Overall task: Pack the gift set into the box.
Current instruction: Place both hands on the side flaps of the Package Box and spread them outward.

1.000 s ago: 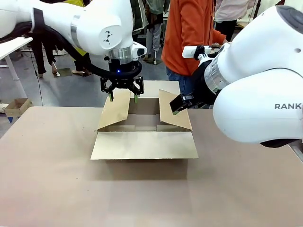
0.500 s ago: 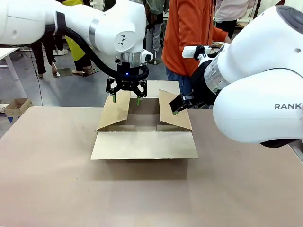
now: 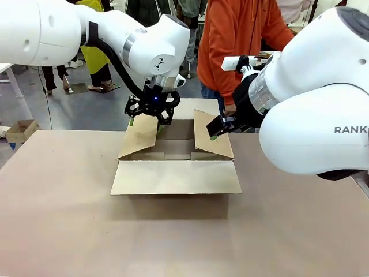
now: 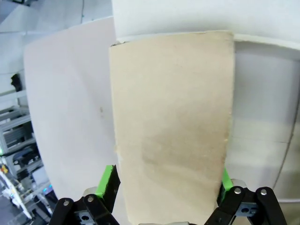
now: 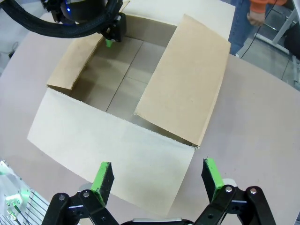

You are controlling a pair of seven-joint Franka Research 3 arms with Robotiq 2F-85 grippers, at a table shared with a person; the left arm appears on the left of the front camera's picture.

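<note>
Change: the left gripper (image 3: 147, 120) has rolled from its squarer stance half a second ago to a tilt and sits closer on the left flap (image 3: 140, 134); the right gripper (image 3: 218, 126) and the box (image 3: 173, 196) have kept their places.
Box position: mid-table, between the two arms, with all four flaps open.
Box material: brown corrugated cardboard, matte, with straight cut edges and slightly rough corners.
Flaps: the near flap (image 3: 176, 177) lies flat towards the camera; the left flap and right flap (image 3: 212, 141) stand slanted; the far flap (image 3: 196, 107) lies back towards the person (image 3: 236, 40).
Box interior: the floor (image 5: 124, 79) shows plain cardboard panels with a seam between them.
Left gripper: jaws spread wide, green pads either side of the left flap's free end; in the left wrist view the flap (image 4: 173, 117) spans the gap between the fingers (image 4: 108, 174); contact with the pads cannot be told.
Right gripper: jaws apart and holding nothing; in the right wrist view (image 5: 157, 166) it looks down over the near flap (image 5: 112, 154) and right flap (image 5: 185, 79).
Table: smooth, pale brown surface (image 3: 57, 219) with rounded corners.
Person: in an orange top, standing at the far side behind the box.
</note>
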